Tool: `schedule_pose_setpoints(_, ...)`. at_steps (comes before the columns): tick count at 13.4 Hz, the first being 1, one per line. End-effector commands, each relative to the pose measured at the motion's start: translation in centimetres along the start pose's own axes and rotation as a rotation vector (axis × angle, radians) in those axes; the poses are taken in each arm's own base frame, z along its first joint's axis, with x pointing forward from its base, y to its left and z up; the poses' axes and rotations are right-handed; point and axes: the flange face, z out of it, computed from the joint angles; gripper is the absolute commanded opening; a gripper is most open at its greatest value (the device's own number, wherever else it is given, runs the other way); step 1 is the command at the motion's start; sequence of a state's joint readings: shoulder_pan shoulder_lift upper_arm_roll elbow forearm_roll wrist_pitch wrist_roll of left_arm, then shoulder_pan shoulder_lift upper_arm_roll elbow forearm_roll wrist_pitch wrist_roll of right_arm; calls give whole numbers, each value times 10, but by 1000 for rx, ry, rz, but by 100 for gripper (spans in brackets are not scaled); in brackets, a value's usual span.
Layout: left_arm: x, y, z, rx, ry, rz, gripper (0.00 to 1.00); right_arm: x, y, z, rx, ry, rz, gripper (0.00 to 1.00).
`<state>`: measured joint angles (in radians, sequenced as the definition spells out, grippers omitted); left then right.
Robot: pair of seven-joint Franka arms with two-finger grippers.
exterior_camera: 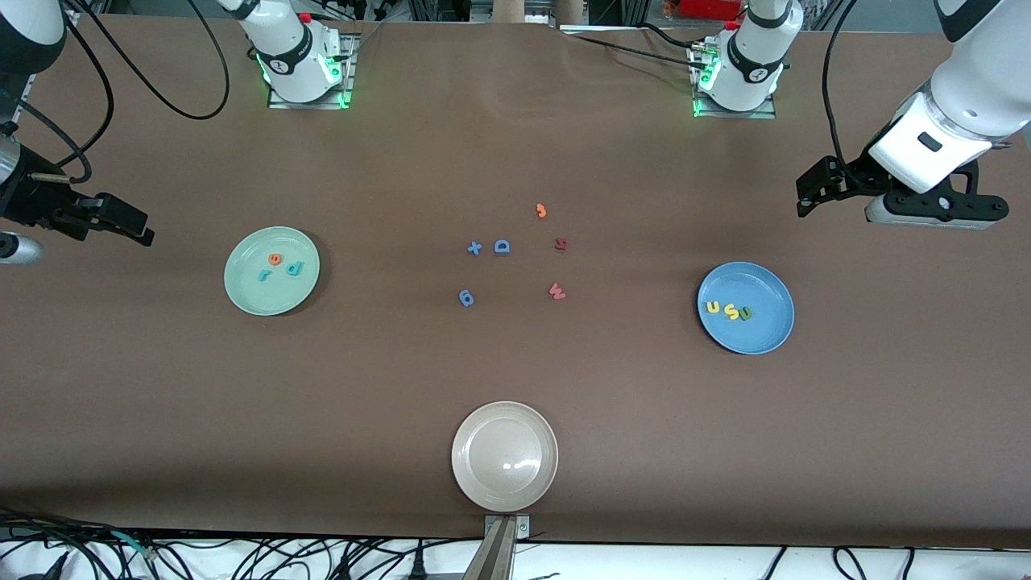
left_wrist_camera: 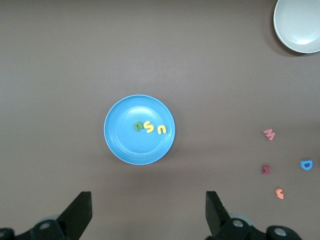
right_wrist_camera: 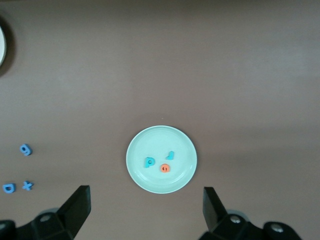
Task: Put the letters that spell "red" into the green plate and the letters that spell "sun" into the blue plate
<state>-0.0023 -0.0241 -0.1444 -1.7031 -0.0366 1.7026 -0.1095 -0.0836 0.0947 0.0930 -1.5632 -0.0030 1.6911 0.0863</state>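
Observation:
The green plate (exterior_camera: 250, 292) lies toward the right arm's end of the table and holds a teal "r" (exterior_camera: 264, 275), an orange "e" (exterior_camera: 275, 259) and a teal "d" (exterior_camera: 294, 268). The blue plate (exterior_camera: 759, 334) lies toward the left arm's end and holds a yellow "u" shape (exterior_camera: 713, 307), a yellow "s" (exterior_camera: 730, 311) and a dark green "u" shape (exterior_camera: 746, 313). My right gripper (exterior_camera: 129, 224) (right_wrist_camera: 147, 207) hangs open and empty over bare table beside the green plate (right_wrist_camera: 150, 181). My left gripper (exterior_camera: 815, 192) (left_wrist_camera: 148, 210) hangs open and empty over bare table beside the blue plate (left_wrist_camera: 125, 142).
Loose letters lie mid-table: a blue "D" (exterior_camera: 502, 246), a blue cross shape (exterior_camera: 474, 248), a blue "g" (exterior_camera: 465, 298), a red "w" (exterior_camera: 556, 292), a dark red letter (exterior_camera: 561, 244) and an orange "3" (exterior_camera: 541, 211). A beige-white plate (exterior_camera: 504, 456) sits near the front edge.

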Motion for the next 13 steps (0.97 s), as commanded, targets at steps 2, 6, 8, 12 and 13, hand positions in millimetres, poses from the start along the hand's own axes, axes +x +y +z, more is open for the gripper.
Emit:
schedule_pose_setpoints(2,3,2,-6,-5,-6,-3,100,-7,-2,-10,-26,61,-5,99)
schedule_pose_setpoints(6,3,2,-5,-6,-7,-3,100,-5,-1,-16,-23,69,3,100)
schedule_pose_setpoints(8,3,2,-5,-6,-7,-3,100,-4,-2,-18,-8,83,10,100)
schedule_pose_setpoints(12,3,1,-5,-5,-7,-5,100,-4,-2,-19,9,86,24,100)
schedule_pose_setpoints(13,3,2,-5,-6,-7,-3,100,-4,-2,-19,25,84,30,100)
